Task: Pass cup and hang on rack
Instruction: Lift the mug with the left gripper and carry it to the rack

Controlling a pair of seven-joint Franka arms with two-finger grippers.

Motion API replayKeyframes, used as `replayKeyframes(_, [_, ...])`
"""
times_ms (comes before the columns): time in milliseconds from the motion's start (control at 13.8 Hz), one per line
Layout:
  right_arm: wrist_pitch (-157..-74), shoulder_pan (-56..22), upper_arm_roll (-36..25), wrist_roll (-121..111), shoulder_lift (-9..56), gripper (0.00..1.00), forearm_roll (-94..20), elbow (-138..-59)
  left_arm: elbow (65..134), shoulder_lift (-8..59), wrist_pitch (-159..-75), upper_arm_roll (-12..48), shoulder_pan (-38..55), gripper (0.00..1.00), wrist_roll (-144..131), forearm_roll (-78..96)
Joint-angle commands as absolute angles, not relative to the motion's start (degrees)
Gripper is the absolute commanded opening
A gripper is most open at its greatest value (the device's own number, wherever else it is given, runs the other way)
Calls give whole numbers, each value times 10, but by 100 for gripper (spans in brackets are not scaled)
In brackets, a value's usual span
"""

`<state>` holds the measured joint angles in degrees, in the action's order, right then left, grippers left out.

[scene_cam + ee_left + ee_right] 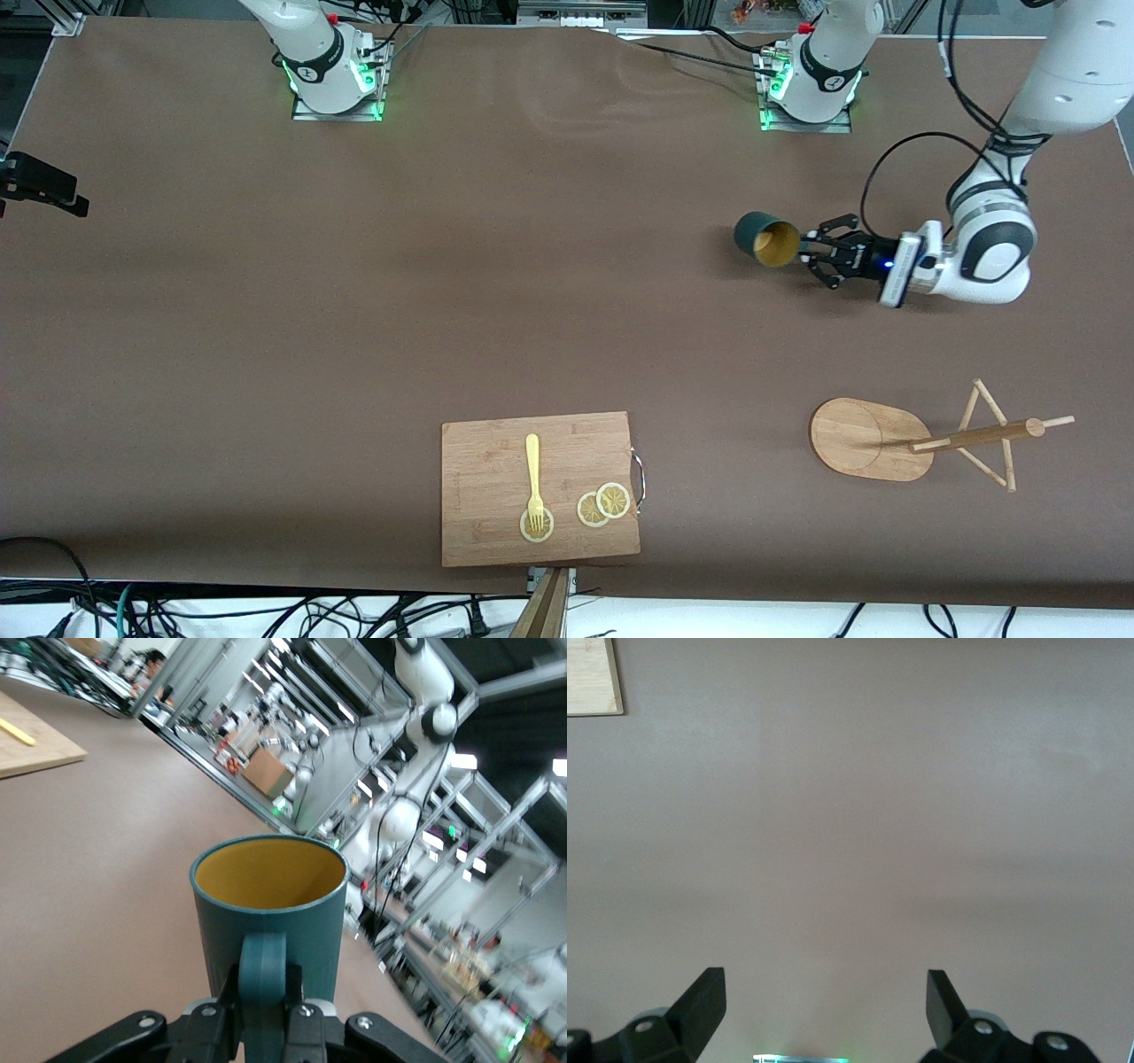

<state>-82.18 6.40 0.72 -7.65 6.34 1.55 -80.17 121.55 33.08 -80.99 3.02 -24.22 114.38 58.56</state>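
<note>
The dark teal cup [766, 239] with a mustard-yellow inside hangs on its side, mouth turned toward the front camera, over the table near the left arm's end. My left gripper [808, 251] is shut on the cup's handle. In the left wrist view the handle [263, 979] sits pinched between the fingers of my left gripper [263, 1005], below the cup [270, 904]. The bamboo rack [864, 439] stands nearer the front camera than the cup, its post [979, 436] carrying thin pegs. My right gripper [826, 992] is open over bare table with nothing between its fingers, and it is at the left edge of the front view.
A wooden cutting board [483, 523] lies near the table's front edge, with a yellow fork [533, 470] and lemon slices [602, 505] on it. One corner of the cutting board [592, 678] shows in the right wrist view. My black right gripper sits at the right arm's end.
</note>
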Motion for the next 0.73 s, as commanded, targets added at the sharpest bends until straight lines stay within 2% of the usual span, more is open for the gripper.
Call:
replayKeyframes(0, [-826, 64, 6, -83, 57, 100, 11, -808, 1213, 327, -770, 40, -306, 0, 1034, 577])
replayKeyframes(291, [-827, 64, 6, -83, 57, 100, 11, -809, 1142, 337, -695, 40, -351, 0, 824, 583])
replayKeyframes(509, [-827, 64, 6, -84, 59, 100, 11, -808, 1098, 339, -684, 42, -364, 0, 675, 639])
replayKeyframes(655, [-827, 64, 6, -84, 60, 100, 11, -808, 1043, 343, -677, 42, -366, 0, 553, 672])
